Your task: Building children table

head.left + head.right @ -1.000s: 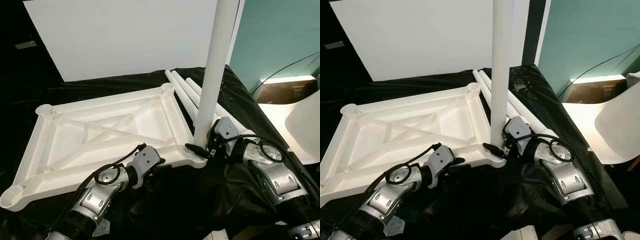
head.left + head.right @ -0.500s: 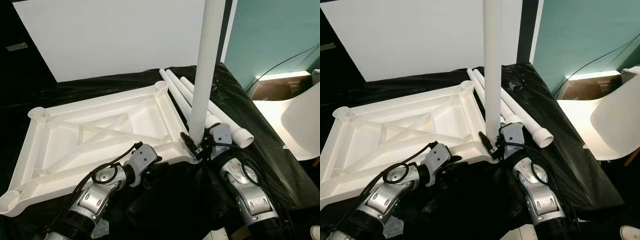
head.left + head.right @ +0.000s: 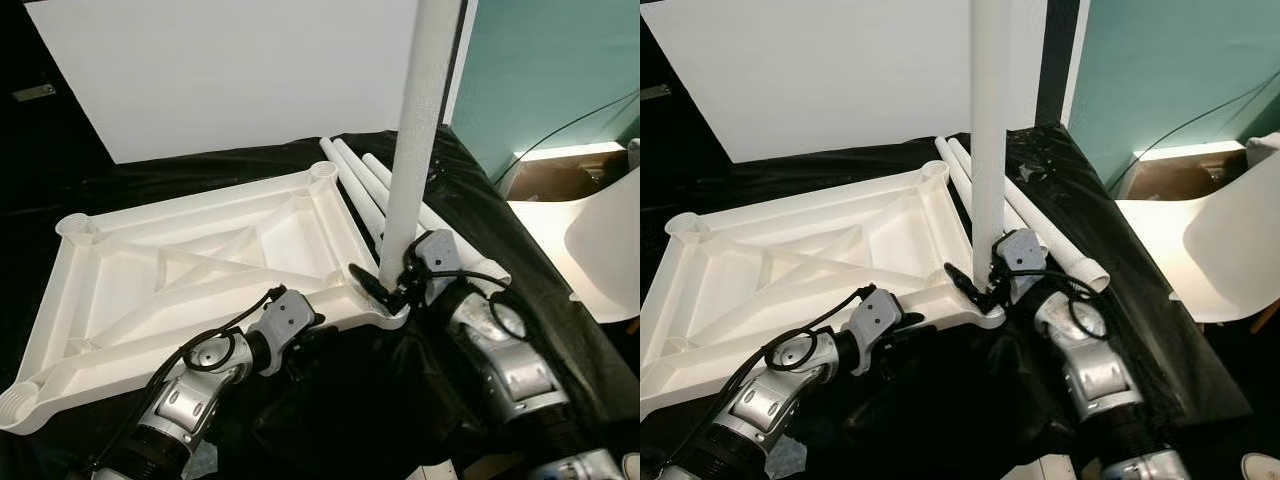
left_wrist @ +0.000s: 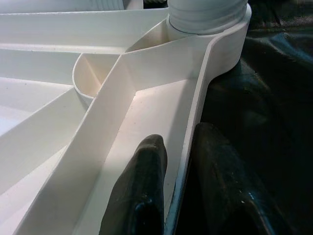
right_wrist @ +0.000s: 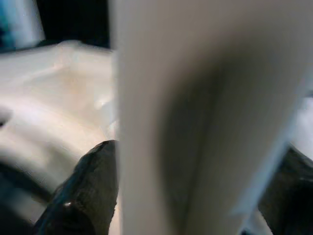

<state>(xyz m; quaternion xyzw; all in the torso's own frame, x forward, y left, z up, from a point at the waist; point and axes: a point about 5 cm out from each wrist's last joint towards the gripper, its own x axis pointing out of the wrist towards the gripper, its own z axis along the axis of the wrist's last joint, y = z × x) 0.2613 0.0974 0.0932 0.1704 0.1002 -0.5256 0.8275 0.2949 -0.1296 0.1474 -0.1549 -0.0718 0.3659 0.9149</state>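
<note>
Left end effector [image 4: 168, 196] clamped on tabletop rim [image 4: 195, 127] | right end effector [image 3: 395, 290] clamped on upright leg [image 3: 410, 150]

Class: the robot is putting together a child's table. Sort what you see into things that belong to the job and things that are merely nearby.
Belonging to the job:
upturned white tabletop
upright leg in its corner socket
spare legs lying on the black cloth
left gripper pinching the tabletop's rim
right gripper around the upright leg

Merely nearby:
white board
white chair
cardboard box

Makeshift workroom: black-draped table [image 3: 380, 410], white backdrop board [image 3: 240, 70], teal wall [image 3: 550, 70].
</note>
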